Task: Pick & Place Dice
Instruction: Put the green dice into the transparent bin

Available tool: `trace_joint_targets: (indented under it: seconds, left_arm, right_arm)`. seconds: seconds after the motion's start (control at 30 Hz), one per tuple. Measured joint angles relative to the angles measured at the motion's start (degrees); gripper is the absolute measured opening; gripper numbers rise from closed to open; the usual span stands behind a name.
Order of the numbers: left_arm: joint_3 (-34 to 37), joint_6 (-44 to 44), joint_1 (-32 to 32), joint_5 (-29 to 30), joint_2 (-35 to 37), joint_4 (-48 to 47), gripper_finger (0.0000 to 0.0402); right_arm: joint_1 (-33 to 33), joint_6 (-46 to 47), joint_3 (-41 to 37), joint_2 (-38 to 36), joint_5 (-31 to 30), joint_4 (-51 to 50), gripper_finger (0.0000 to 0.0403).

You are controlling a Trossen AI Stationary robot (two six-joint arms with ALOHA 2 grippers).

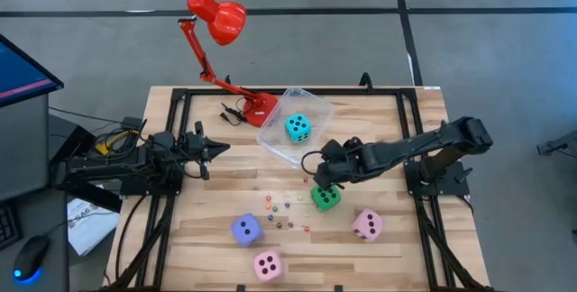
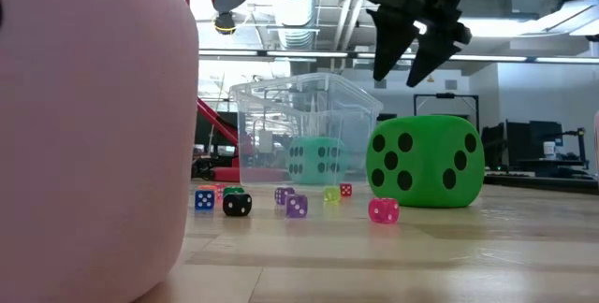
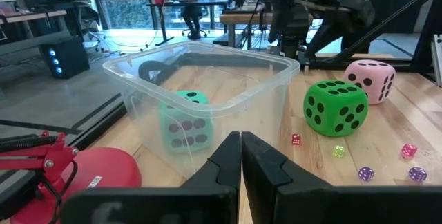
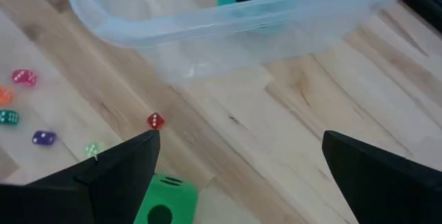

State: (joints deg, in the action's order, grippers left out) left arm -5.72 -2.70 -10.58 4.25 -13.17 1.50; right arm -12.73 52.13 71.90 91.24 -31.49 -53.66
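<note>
Table [image 1: 397,247]: pale wood planks, bearing everything listed here. Clear tub [image 1: 311,103]: far centre, holding the cyan die [image 1: 297,128]. My right gripper [image 1: 322,177]: hovering just near of the tub, jaws spread wide with nothing between them; in the low view it hangs well above the table top. Green die [image 1: 325,196]: on the table almost directly beneath my right gripper, offset slightly to the near side and to the right; in the right wrist view it sits under one finger [image 4: 117,172] rather than centred in the gap, so I judge a small shift toward the near side is needed before descending. A cube, so no long axis to favour. My left gripper [image 1: 219,149]: waiting at the left side, fingers closed together on nothing, much farther from the green die than the right. Pink die [image 1: 367,224]: near right. Purple-blue die [image 1: 246,229]: near centre-left. Second pink die [image 1: 267,265]: nearest edge. Small coloured dice [image 1: 284,209]: scattered between the green and purple-blue dice, with one small red die [image 4: 155,121] lying between the green die and the tub.
</note>
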Motion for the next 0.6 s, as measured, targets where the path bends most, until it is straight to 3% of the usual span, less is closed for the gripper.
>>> trace_joint_targets:
  seconds: [0.17,0.6]
  left_arm:
    - [0.0,0.0,0.0,0.0,0.0,0.0,0.0001]
    - [0.0,0.0,0.0,0.0,0.0,0.0,0.0001]
  right_arm:
    - [0.0,3.8,0.0,-0.2,0.1,2.2,0.0400]
    - [0.1,3.0,0.0,-0.5,0.1,2.3,0.0400]
